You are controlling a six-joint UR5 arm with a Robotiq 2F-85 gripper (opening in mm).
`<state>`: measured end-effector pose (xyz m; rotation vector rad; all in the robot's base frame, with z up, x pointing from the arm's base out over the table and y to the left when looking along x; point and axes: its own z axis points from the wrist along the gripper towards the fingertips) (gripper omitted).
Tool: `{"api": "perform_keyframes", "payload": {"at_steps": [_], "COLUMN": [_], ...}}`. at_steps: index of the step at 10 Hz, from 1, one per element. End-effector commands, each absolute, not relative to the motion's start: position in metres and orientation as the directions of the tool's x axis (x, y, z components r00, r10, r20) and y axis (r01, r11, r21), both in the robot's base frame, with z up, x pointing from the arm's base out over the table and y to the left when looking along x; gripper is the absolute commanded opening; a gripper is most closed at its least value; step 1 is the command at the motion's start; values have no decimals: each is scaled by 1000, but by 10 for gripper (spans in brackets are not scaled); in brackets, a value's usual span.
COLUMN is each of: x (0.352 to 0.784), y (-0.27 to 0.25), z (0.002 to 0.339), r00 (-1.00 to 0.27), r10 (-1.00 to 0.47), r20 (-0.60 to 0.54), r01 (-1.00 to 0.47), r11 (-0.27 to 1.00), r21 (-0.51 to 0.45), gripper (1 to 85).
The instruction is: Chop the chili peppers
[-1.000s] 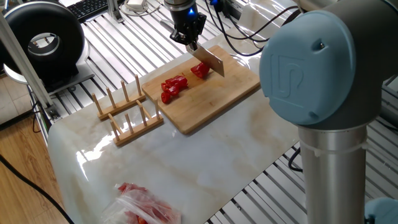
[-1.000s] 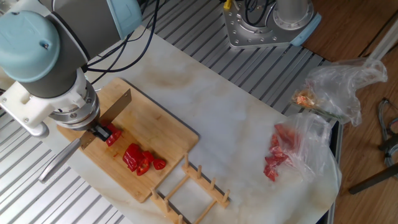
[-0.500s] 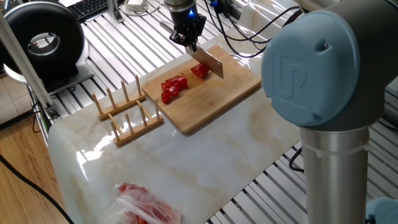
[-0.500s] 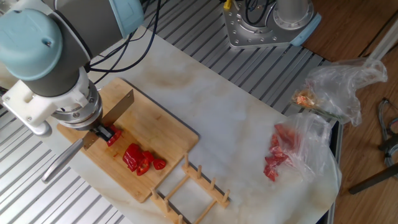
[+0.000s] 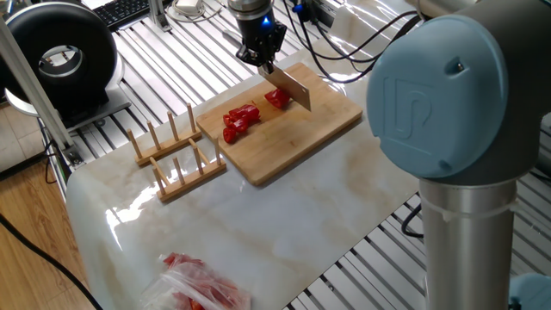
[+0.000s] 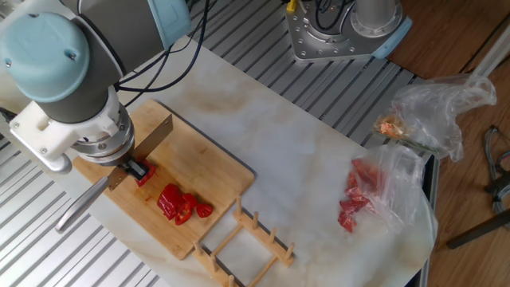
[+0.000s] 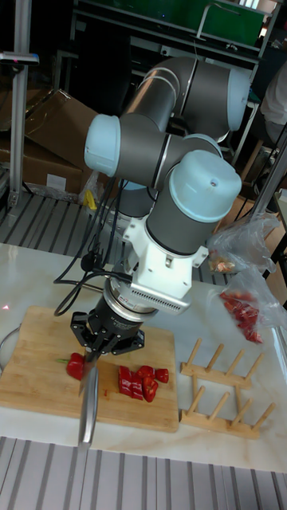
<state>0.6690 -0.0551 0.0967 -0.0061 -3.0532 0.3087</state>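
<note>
The hand [image 7: 102, 341] is clamped on the blade of a cleaver-style knife [image 5: 288, 86], blade pointing down at the cutting board [image 5: 318, 129]. In the tall fixed view the blade [image 7: 88, 398] hangs right by the uncut chunk of pepper.

The chili peppers are all on the board: a cluster of chopped red pieces [image 5: 240, 121] toward the 9 o'clock side of the board in one fixed view, and a bigger piece with the stem end [image 5: 276, 97] just at the knife, toward 12 o'clock. In the other fixed view that piece [image 6: 144, 172] sits right under the wrist, with the cut bits [image 6: 180, 204] a little off at 5 o'clock from it.

My read: mid-chop, with the stem-end piece left to slice. To do it well, I'd keep the blade square to the board and come straight down across the pepper, not along it, then lift clear before stepping sideways. The glossy skin will probably let it roll or skid, so press through rather than tap.

A wooden rack [image 5: 172, 155] sits off the board's edge and a plastic bag with red stuff [image 6: 366, 199] is well apart on the bench [image 5: 284, 215].
</note>
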Motion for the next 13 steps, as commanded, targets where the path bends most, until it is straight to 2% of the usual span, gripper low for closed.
{"api": "perform_keyframes", "payload": {"at_steps": [1, 10, 13], "x": [668, 668, 671], "y": [-54, -50, -44], "z": [90, 94, 100], "r00": [-998, -998, -998], "r10": [16, 25, 32], "r20": [63, 56, 50], "r01": [4, 12, 21], "r11": [982, 974, 979], "r21": [-187, -226, -201], "gripper": [13, 13, 13]}}
